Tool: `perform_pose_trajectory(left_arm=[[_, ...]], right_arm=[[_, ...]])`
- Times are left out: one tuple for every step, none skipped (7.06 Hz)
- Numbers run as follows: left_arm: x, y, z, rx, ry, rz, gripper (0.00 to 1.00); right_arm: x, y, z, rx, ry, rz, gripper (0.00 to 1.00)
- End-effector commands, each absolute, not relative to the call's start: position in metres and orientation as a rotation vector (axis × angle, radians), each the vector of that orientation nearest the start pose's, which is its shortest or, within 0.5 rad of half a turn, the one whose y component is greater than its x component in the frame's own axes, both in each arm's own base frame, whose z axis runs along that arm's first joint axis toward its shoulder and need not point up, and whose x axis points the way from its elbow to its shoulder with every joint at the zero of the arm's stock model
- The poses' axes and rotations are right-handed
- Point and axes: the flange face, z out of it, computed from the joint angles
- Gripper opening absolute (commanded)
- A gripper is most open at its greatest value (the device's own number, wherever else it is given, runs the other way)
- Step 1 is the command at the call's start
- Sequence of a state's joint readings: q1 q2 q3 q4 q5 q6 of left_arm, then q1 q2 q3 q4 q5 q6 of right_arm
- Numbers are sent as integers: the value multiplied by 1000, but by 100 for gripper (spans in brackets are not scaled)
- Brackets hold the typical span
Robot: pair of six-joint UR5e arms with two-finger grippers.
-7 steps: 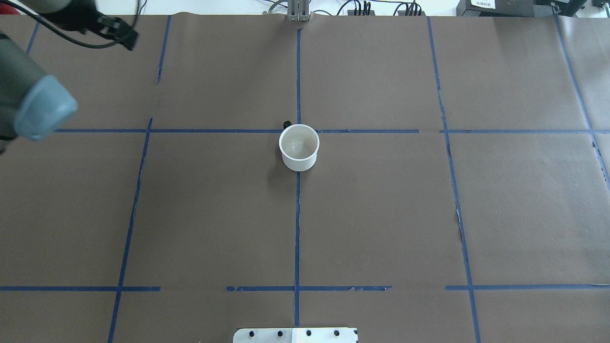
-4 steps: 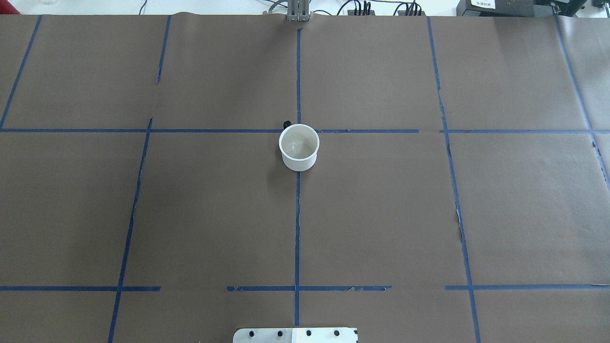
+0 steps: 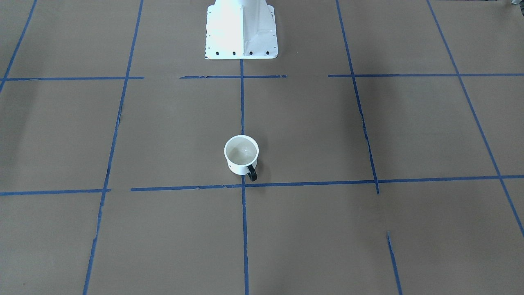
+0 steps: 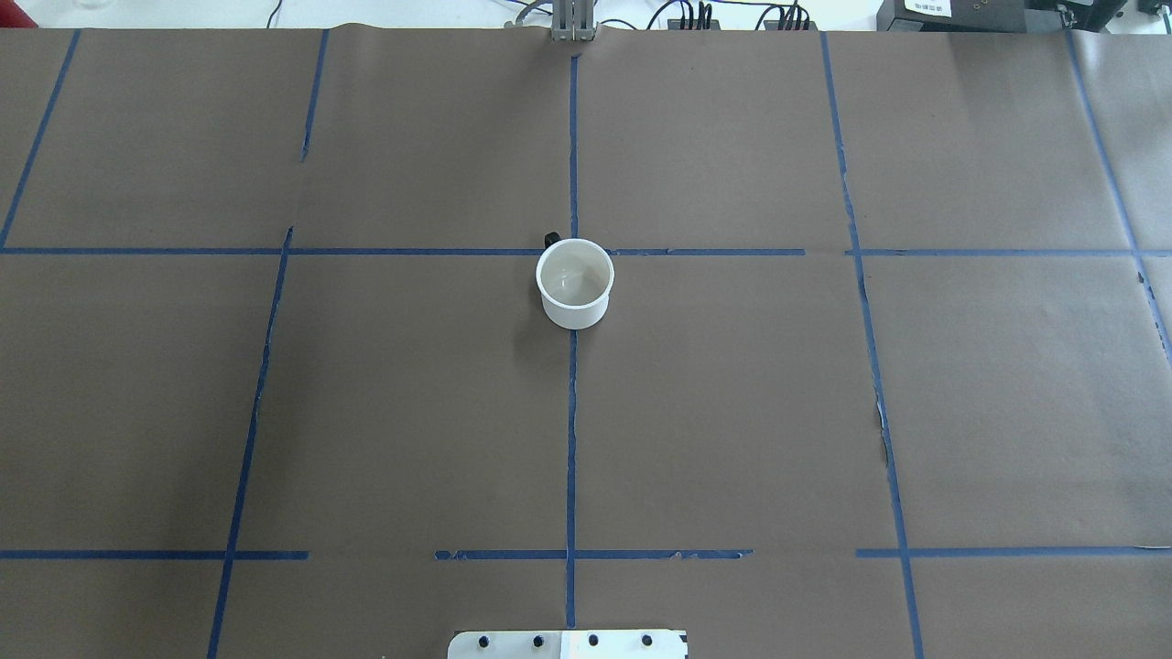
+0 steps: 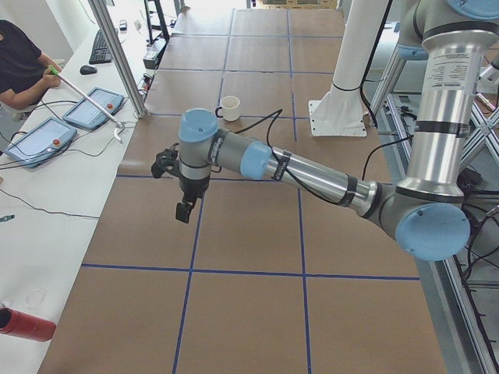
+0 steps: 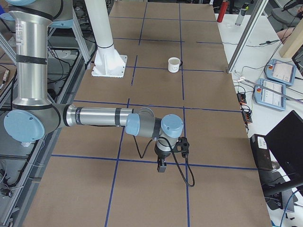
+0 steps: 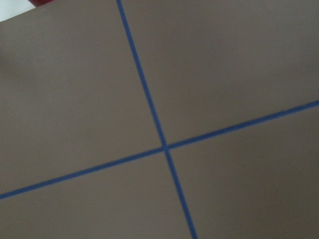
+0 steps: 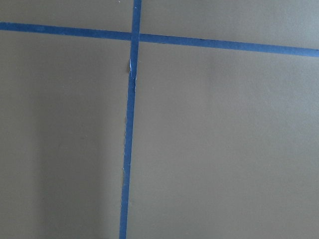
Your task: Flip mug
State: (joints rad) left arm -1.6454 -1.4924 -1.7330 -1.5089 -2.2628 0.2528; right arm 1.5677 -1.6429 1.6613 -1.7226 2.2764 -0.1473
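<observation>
The small white mug (image 4: 574, 282) stands upright, mouth up, alone near the table's middle on the crossing of blue tape lines. Its black handle (image 3: 251, 173) points to the operators' side. Its body looks plain white in the exterior right view (image 6: 174, 65). It also looks plain white in the exterior left view (image 5: 229, 107). My left gripper (image 5: 183, 212) hangs above the table at its left end, far from the mug. My right gripper (image 6: 161, 167) hangs above the table at its right end, also far off. I cannot tell whether either is open or shut. Both wrist views show brown paper and tape.
Brown paper with blue tape grid (image 4: 572, 439) covers the table. The robot's white base plate (image 3: 241, 28) sits at the near edge. Beyond the far edge are cables (image 4: 696, 16), a metal post (image 5: 117, 58), operator tablets (image 5: 31, 140) and a red can (image 5: 27, 323).
The left arm, seen at the overhead view's upper left a second ago, has left that view. The mug has not moved.
</observation>
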Motion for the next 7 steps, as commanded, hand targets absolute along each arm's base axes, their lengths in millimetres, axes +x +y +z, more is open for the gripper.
perform_pose_trajectory(left_arm=[[-102, -445, 636, 94, 730, 111, 100], [-95, -448, 624, 74, 812, 16, 100], [-93, -445, 629, 68, 809, 26, 100], [-92, -446, 629, 69, 809, 28, 100], [-90, -445, 630, 66, 806, 33, 100], [-82, -443, 633, 54, 779, 54, 100], [-79, -443, 633, 52, 775, 63, 100]], right_arm=[[67, -450, 668, -77, -712, -97, 100], [67, -450, 668, -77, -712, -97, 100], [67, -450, 668, -77, -712, -97, 100], [67, -450, 668, -77, -712, -97, 100], [67, -450, 668, -77, -712, -97, 100], [67, -450, 668, -77, -712, -97, 100], [67, -450, 668, -77, -712, -97, 100]])
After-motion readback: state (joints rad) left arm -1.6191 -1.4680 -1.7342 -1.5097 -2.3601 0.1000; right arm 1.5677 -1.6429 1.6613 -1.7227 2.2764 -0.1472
